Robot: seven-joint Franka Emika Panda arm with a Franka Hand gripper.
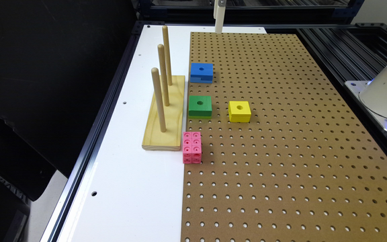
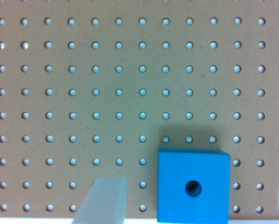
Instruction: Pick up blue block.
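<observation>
A: Where's the tool (image 1: 219, 20)?

B: High at the far end of the brown pegboard (image 1: 281, 151), a white part hanging down near the board's far edge, well apart from the blocks.

A: Open or closed?

B: The wrist view shows its two translucent fingers (image 2: 104, 200) spread wide, one on each side, with the blue block down on the board between them. It grips nothing.

A: And the blue block (image 1: 201, 72)?

B: Flat on the pegboard, hole up, side groove showing, just beside the far end of the wooden peg stand (image 1: 165, 114). From the wrist camera it lies below, between the fingers but nearer one of them.

A: What else is around?

B: A green block (image 1: 200, 106) next along the stand, a yellow block (image 1: 239, 111) toward the exterior view's right of it, and a pink cube (image 1: 191, 147) nearest the camera. The stand rests on the white surface (image 1: 123, 188).
</observation>
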